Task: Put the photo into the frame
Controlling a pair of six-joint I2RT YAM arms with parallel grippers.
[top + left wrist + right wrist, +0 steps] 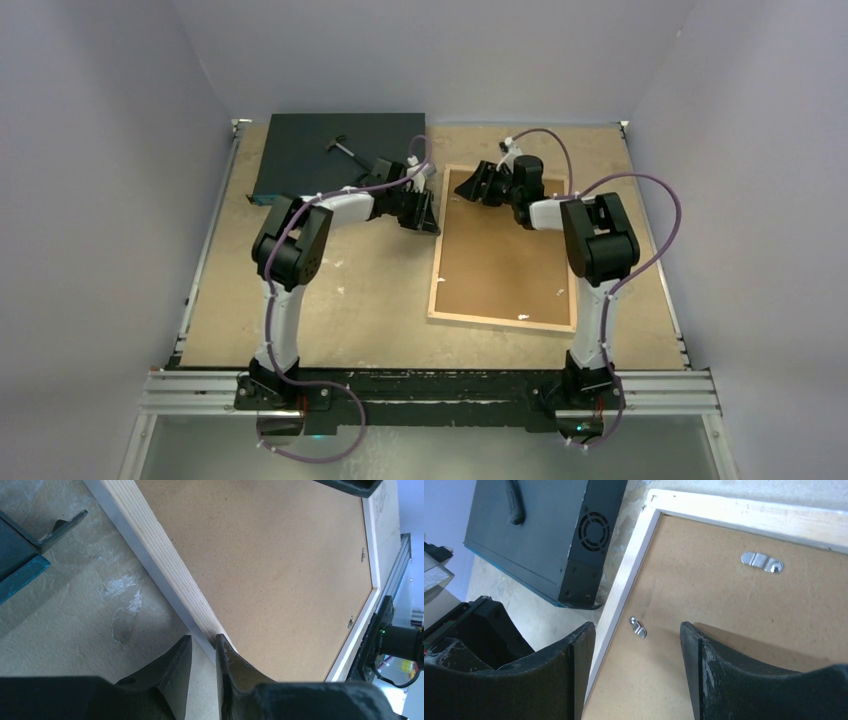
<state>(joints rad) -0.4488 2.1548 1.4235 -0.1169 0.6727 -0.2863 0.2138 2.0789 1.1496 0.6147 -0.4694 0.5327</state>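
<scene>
Fingers [172, 672] of your left gripper [204, 649] sit nearly together at the rail of the face-down white wood-rimmed frame [437, 270]; grip cannot be told. Your right gripper [636, 627] gapes over a metal clip [638, 629] on its brown backing board [505, 260]. No photo in view. Likely step: unfastening backing; turn clips next.

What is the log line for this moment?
frame: face down, backing board in | left jaws: at its rail | right jaws: open

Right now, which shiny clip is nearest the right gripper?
The small clip beside the frame rail, between the fingers; the bigger clip lies farther off.
</scene>
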